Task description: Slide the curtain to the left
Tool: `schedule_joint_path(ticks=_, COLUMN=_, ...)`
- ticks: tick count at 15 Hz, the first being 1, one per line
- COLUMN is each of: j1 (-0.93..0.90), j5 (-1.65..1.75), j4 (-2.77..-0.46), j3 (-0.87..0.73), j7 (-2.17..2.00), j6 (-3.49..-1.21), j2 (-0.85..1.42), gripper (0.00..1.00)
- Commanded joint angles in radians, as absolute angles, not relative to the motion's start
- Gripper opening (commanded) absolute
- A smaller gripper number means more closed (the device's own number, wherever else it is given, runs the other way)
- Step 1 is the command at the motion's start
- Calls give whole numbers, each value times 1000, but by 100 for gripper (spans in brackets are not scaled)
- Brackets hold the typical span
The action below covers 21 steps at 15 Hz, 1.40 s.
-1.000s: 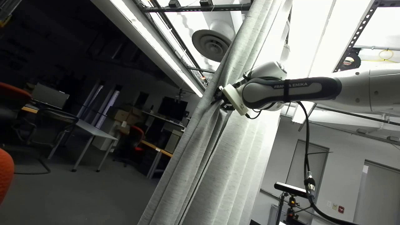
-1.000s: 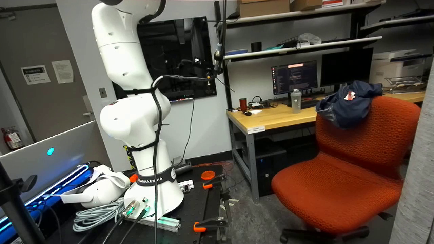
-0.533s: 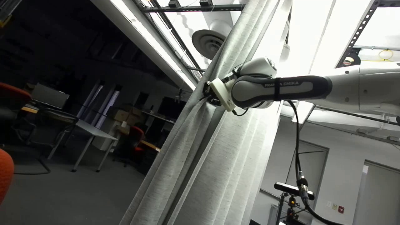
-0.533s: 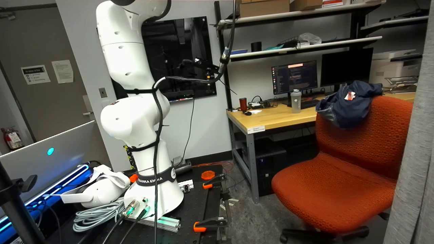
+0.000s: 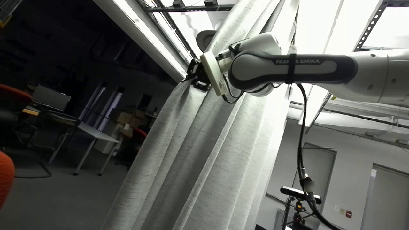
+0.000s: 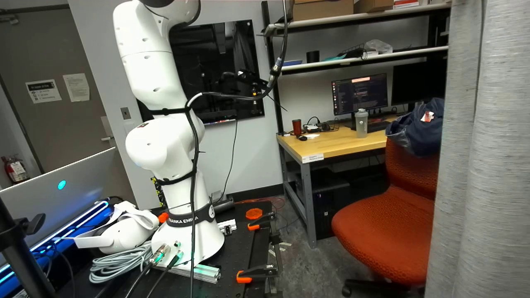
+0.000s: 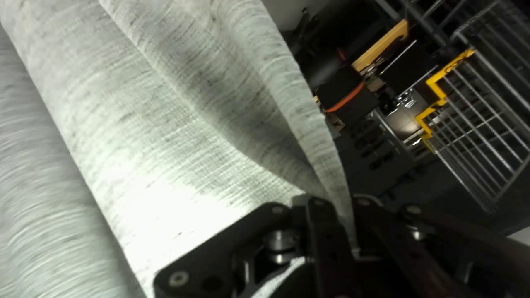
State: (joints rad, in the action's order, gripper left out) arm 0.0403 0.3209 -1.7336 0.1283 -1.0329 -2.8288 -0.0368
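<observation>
The curtain point(image 5: 204, 153) is a tall pale grey fabric panel with long vertical folds. It also hangs along the right edge in an exterior view point(image 6: 492, 149) and fills the left half of the wrist view point(image 7: 165, 103). My gripper point(image 5: 189, 78) is at the curtain's left edge, high up, with the fabric bunched at its fingers and flaring out below. In the wrist view the gripper's fingers point(image 7: 348, 207) are closed around a narrow fold of the curtain. The fingertips are partly dark and blurred there.
An orange chair point(image 6: 385, 236) stands partly behind the curtain, near a wooden desk point(image 6: 343, 142). A white table point(image 5: 96, 132) stands at the left. A round ceiling vent point(image 5: 204, 39) and ceiling light point(image 5: 153, 38) are near the gripper. A camera on a stand point(image 5: 298, 193) and the arm's cable point(image 5: 303, 127) are at the right.
My gripper has moved left with the curtain's edge in it. The curtain has spread left, covering more of the vent and background, and now hides part of the orange chair.
</observation>
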Motion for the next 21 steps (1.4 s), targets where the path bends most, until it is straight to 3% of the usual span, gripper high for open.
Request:
schedule_joint_path(ticks=1, j1=-23, j5=212, j4=-1954, j3=179, j7=-1061, j6=-2845, j2=-189, gripper=1)
schedule_joint_path(ticks=8, j1=-176, j5=147, j4=-2104, j3=291, j7=-1080, j6=-2816, j2=-397, gripper=1)
schedule_joint_path(ticks=13, j1=-130, j5=170, j4=-2141, j3=487, j7=-1143, j6=-2832, j2=-477, gripper=1)
schedule_joint_path(ticks=21, j1=-204, j5=97, j4=-2144, j3=700, j7=-1132, j6=-2818, j2=-534, gripper=1)
